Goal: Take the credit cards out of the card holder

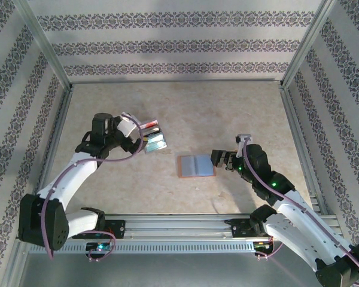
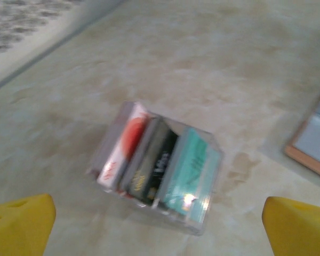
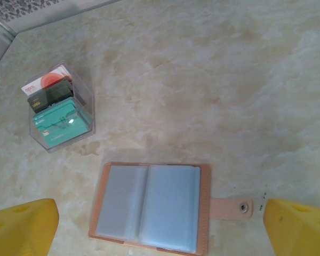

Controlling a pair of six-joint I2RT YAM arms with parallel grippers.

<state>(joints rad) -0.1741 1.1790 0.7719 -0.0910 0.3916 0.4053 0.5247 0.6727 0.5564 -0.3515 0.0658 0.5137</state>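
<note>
The credit cards (image 2: pixel 156 160), one red and white, one dark and one teal, stand on edge in a small clear box (image 3: pixel 60 109) on the table. My left gripper (image 2: pixel 160 229) is open, its yellow fingertips (image 2: pixel 21 224) wide apart on either side of the box and not touching it. The card holder (image 3: pixel 149 208) lies open and flat at mid-table, its grey-blue sleeves up and its snap strap (image 3: pixel 232 207) pointing right. In the top view the card holder (image 1: pixel 196 166) lies just left of my right gripper (image 1: pixel 221 159). Over it, my right gripper (image 3: pixel 160 229) is open and holds nothing.
Patterned walls and metal frame posts (image 1: pixel 45 45) enclose the beige table (image 1: pixel 227 113). A metal rail (image 1: pixel 179 224) runs along the near edge between the arm bases. Bare table lies behind the box and the card holder.
</note>
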